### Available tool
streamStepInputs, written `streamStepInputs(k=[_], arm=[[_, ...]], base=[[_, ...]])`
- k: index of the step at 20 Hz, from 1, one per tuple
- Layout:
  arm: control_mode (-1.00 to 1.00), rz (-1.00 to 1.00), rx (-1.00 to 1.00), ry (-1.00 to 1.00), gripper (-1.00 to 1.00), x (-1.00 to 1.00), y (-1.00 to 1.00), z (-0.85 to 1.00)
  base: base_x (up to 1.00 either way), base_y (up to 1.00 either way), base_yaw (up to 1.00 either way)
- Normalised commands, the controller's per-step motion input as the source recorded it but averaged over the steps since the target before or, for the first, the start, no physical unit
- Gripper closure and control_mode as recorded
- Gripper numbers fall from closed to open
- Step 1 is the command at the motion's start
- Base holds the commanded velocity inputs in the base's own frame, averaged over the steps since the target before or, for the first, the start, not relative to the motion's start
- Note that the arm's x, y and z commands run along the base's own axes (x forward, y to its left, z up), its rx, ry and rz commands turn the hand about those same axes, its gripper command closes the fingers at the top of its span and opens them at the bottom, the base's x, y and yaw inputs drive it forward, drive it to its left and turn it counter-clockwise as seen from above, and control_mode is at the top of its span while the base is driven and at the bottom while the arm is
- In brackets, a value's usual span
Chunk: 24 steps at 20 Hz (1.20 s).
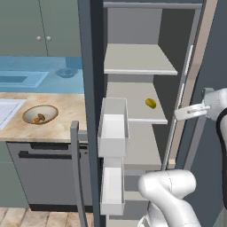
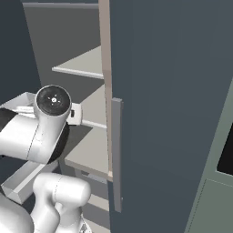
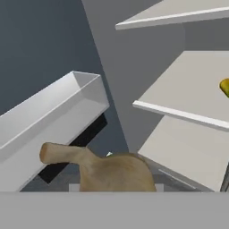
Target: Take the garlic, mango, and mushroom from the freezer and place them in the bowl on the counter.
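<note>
One arm (image 1: 195,110) reaching level toward freezer (image 1: 133,66) | jaws grasping garlic (image 3: 103,167) | mango (image 1: 150,103) on shelf

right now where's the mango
In the left base view the mango lies on the freezer's middle shelf, toward its right, behind the white door bins.

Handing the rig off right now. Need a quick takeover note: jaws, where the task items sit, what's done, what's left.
Gripper: jaws appear closed on a tan bulb with a stem-like neck, probably the garlic, held at the open dark blue-grey freezer.
Small yellow-green mango: lying on a middle freezer shelf, untouched.
Shallow tan-rimmed bowl on the beige marble counter: holds one small brown piece, which looks like the mushroom.
Done: one item in the bowl, a second in hand.
Left: carry the bulb to the bowl, then fetch the mango.
</note>
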Motion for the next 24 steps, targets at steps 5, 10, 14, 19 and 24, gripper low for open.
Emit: streamStepInputs(k=[5, 10, 14, 19, 24], arm=[[-1.0, -0.03, -0.02, 0.0, 1.0, -0.48, 0.0, -0.11], [-1.0, 0.0, 0.0, -0.18, 1.0, -0.55, 0.0, -0.01], [-1.0, -0.01, 0.0, -0.24, 1.0, -0.33, 0.0, 0.0], [-1.0, -0.03, 0.0, -0.2, 1.0, -0.47, 0.0, 0.0], [1.0, 0.0, 0.0, 0.0, 1.0, 0.0, 0.0, 0.0]], base=[[0.0, 0.0, 0.0], [0.0, 0.0, 0.0], [0.0, 0.0, 0.0], [0.0, 0.0, 0.0], [-0.77, 0.15, -0.02]])
